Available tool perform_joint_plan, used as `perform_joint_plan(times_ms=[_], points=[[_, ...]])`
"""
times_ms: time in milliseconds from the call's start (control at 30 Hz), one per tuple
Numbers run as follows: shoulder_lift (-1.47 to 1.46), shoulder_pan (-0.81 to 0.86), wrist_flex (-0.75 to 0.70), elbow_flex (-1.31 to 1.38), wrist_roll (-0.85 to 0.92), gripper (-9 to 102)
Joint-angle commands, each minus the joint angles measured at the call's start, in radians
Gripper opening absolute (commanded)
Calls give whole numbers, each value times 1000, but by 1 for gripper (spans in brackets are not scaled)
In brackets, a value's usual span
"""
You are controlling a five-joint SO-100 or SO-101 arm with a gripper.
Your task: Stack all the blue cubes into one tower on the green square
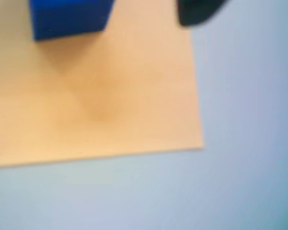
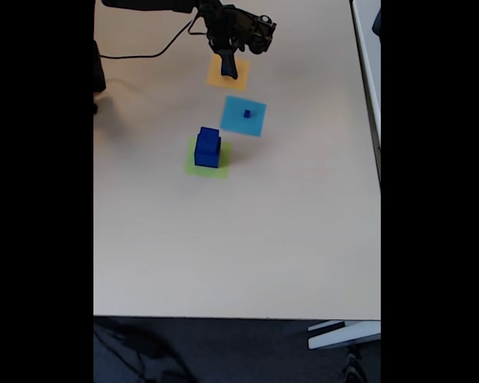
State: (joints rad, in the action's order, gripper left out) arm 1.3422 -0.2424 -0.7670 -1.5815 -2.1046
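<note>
Green square (image 2: 193, 167): down-left of the gripper in the fixed view, well away from it, with the big and medium blue cubes (image 2: 207, 148) stacked on it.
Gripper (image 2: 229, 70): hanging over the orange patch (image 2: 215, 77), the jaws are part open.
Wrist view: a blue cube (image 1: 69, 18) on the orange patch, top left, just beside a dark fingertip (image 1: 197, 13).
Small cube (image 2: 247, 114): just below-right of the gripper, sitting on the light-blue patch (image 2: 234, 112).
</note>
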Motion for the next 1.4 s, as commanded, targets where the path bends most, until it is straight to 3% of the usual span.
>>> perform_joint_plan(times_ms=[0,800,1367], points=[[75,-31,5,6,-40,34],[61,-38,186,-176,14,32],[51,-44,230,-212,15,21]])
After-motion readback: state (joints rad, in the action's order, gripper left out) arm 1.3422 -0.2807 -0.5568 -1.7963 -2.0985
